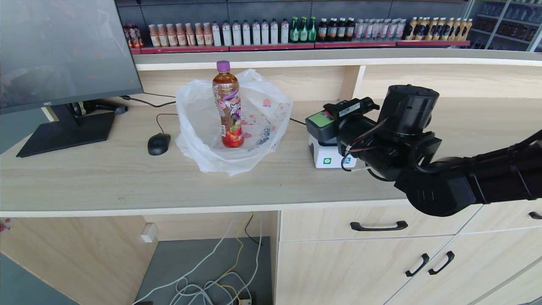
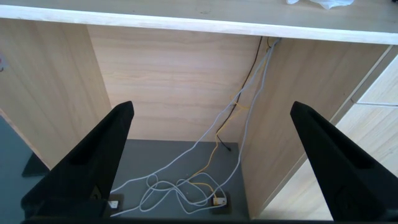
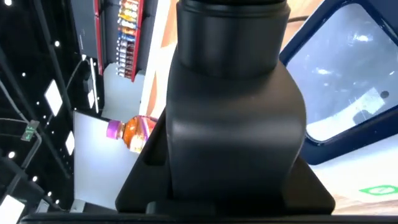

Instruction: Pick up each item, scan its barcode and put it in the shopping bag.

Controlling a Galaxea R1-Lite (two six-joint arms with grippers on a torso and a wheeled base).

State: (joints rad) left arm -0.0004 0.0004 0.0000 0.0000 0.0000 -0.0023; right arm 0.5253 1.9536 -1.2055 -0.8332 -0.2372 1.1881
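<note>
A tea bottle (image 1: 228, 110) with a purple cap stands upright inside the open white shopping bag (image 1: 271, 110) on the counter; the bottle (image 3: 132, 132) also appears small in the right wrist view. My right gripper (image 1: 348, 129) hovers over the counter to the right of the bag, shut on a black item whose body (image 3: 233, 112) looms close before the wrist camera. My left gripper (image 2: 208, 168) hangs low in front of the counter's open bay, its two fingers (image 2: 93, 162) wide apart and holding nothing.
A white scanning box (image 1: 328, 156) with a blue-framed window sits right under the held item. A mouse (image 1: 159, 144) and a monitor (image 1: 63, 46) stand left of the bag. Cables (image 2: 205, 180) lie on the floor under the counter. Drawers (image 1: 377, 226) are below right.
</note>
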